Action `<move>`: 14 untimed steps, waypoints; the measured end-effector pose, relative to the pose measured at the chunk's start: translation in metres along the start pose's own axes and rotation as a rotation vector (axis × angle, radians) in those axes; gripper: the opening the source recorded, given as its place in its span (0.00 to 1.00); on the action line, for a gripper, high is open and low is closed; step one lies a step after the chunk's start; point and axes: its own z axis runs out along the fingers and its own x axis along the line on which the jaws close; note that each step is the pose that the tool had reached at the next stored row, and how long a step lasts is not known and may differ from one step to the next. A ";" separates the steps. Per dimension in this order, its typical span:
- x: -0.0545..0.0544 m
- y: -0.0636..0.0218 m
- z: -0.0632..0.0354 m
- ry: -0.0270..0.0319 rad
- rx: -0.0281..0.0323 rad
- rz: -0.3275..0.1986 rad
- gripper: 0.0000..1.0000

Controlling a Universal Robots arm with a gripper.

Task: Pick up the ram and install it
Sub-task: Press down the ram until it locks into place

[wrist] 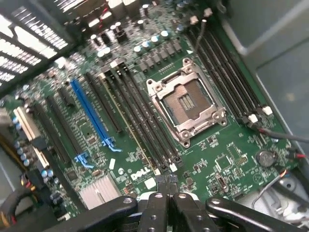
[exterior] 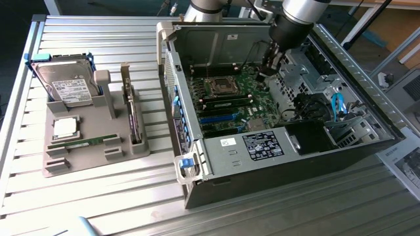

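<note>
1. Exterior view: even daylight, bright sheen on the slatted table (exterior: 98,196).
2. Case (exterior: 276,147) interior dim, shadowed.
3. Wrist view: motherboard (wrist: 145,121) evenly lit; near gripper (wrist: 166,186) soft-focused.

The arm (exterior: 298,12) is a silver tube ending in a black wrist section. Its gripper (wrist: 165,186) is black, with jointed metal links and round screws.
</note>
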 end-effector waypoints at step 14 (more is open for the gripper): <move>0.000 0.0000 0.0006 -0.0083 -0.0082 0.333 0.11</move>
